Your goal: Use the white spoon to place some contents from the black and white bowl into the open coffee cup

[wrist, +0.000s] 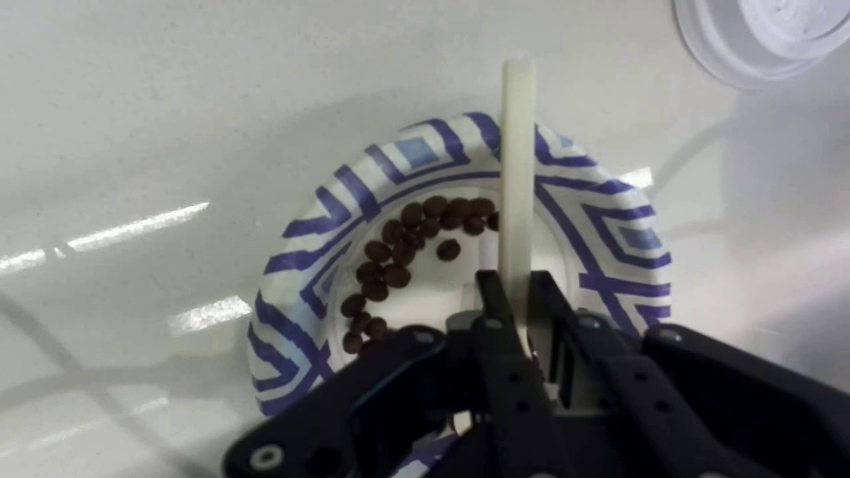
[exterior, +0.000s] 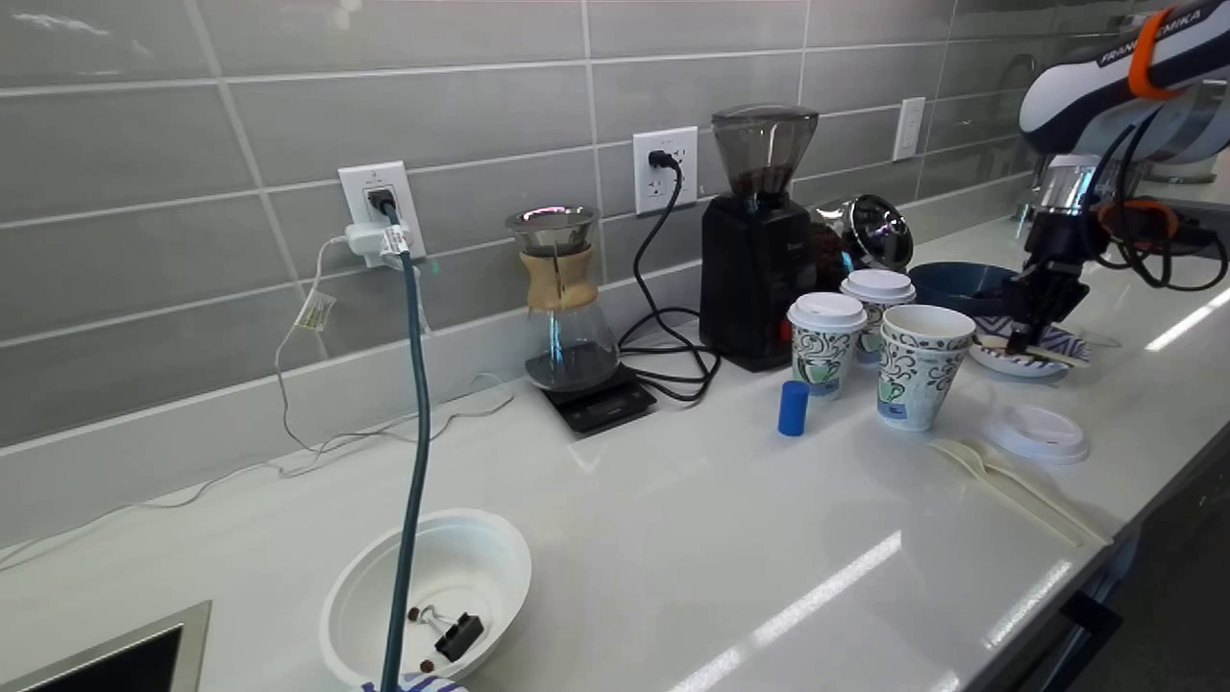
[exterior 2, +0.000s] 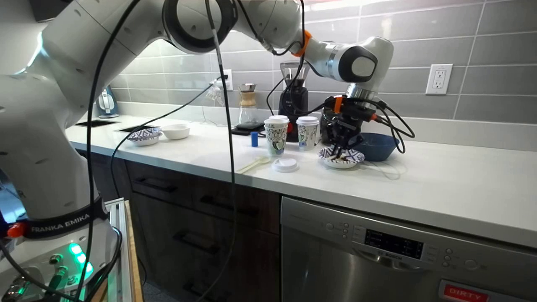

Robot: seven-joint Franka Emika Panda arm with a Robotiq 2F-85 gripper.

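Apparently poised to scoop, with spoon clamped in hand over bowl, next needing a dip under beans.

Beans lie in the bowl, the spoon over it, perhaps touching.

In an exterior view I look slantwise across the countertop from above, toward the tiled wall behind its back edge. In an exterior view I face that wall past the Franka arm, from farther off, beyond the front edge. My wrist view points steeply down, close above the patterned paper bowl that both exterior views share.
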